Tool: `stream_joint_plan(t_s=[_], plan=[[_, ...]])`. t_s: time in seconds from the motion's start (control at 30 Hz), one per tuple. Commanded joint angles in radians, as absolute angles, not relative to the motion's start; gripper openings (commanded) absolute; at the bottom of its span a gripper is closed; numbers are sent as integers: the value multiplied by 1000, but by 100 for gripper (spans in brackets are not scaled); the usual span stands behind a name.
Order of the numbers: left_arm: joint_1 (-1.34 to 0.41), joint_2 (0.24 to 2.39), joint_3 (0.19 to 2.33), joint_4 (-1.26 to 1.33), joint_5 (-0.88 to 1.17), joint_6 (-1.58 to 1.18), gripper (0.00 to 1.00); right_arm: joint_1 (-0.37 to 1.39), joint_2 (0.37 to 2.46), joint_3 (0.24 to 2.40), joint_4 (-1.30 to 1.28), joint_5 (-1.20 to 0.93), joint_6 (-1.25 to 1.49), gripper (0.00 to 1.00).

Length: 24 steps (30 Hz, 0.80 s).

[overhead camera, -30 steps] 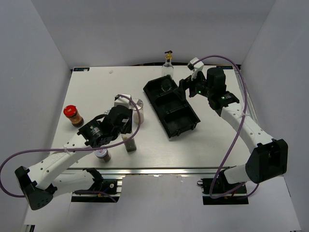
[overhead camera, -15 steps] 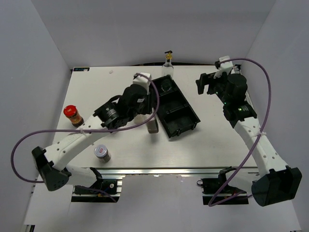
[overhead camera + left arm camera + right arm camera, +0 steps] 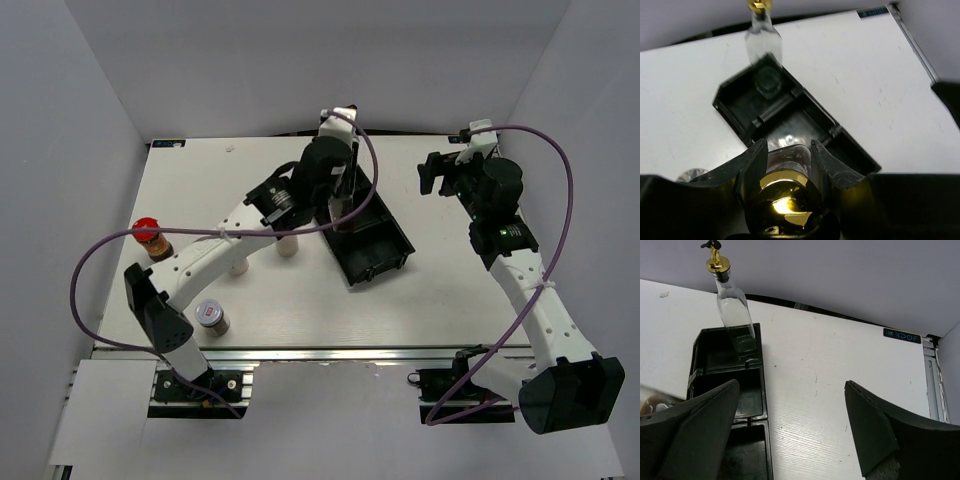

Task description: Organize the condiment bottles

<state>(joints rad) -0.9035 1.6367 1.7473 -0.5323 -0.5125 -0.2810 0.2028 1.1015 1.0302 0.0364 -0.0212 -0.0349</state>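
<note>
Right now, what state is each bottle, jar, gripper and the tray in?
Black tray: near compartment empty.
Left gripper: shut on the held bottle.
The held bottle: upright, over the table beside the tray.
Second bottle: upright in the tray's far compartment.
Right gripper: open, empty.
Red-capped jar: upright on the table.
Silver-lidded jar: upright on the table.

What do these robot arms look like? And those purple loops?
Left arm and right arm: white shells with chunky black joints. A purple cable loops loosely beside each. Left gripper and right gripper each have two black wedge-shaped fingers.
</note>
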Motion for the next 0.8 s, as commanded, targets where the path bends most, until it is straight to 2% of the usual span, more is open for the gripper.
stream_joint_plan(t_s=[0.0,0.2,0.27,0.53,0.77], plan=[[-867,1660,1923,-442,-655,-259,0,195,1097,1028,98,-5,-26,89],[-775,1799,2101,-462,-759,-314,0,192,1108,1028,104,-3,-23,90],[-732,1822,2152,-454,-729,-322,0,192,1112,1029,104,-3,-23,89],[-687,1867,2112,-328,-813,-333,0,187,1126,1034,109,-3,-21,89],[-683,1939,2121,-279,-870,-374,0,186,1150,1046,103,80,-20,89]])
